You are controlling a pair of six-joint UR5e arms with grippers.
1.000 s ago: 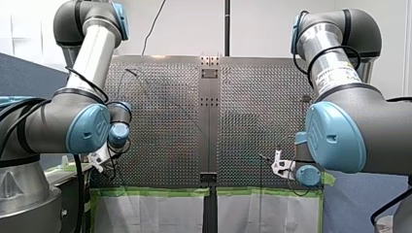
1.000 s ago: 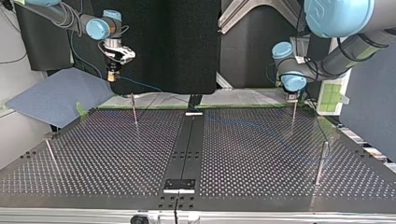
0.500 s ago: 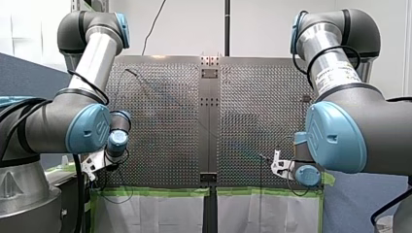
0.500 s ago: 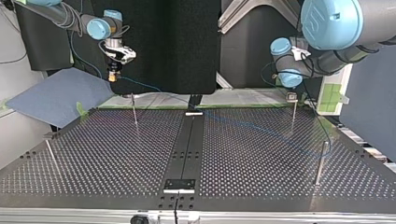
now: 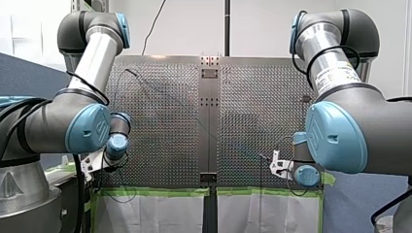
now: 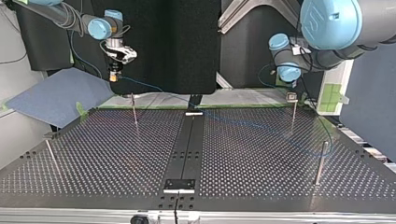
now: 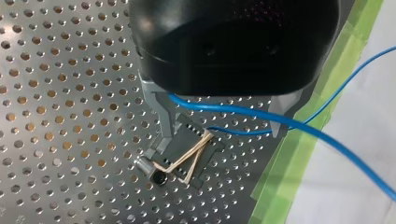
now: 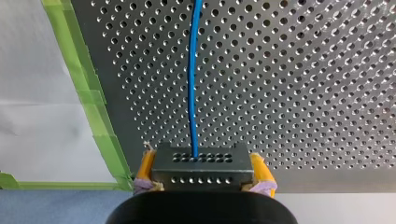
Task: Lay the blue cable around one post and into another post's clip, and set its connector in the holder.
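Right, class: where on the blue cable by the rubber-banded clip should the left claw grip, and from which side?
Likely the straight stretch of blue cable over the clip, approached from above. It runs finger to finger across the open left claw, so turn the claw crosswise first to straddle it.

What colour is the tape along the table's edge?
Green. The tape shows best in the right wrist view.

A robotics lab: my left arm (image 5: 73,121) and my right arm (image 5: 350,131), grey industrial machines with blue joint caps, flank a perforated metal tabletop (image 6: 116,154) edged in green tape (image 5: 155,192), with thin posts (image 6: 134,112), bare white walls (image 5: 194,24)
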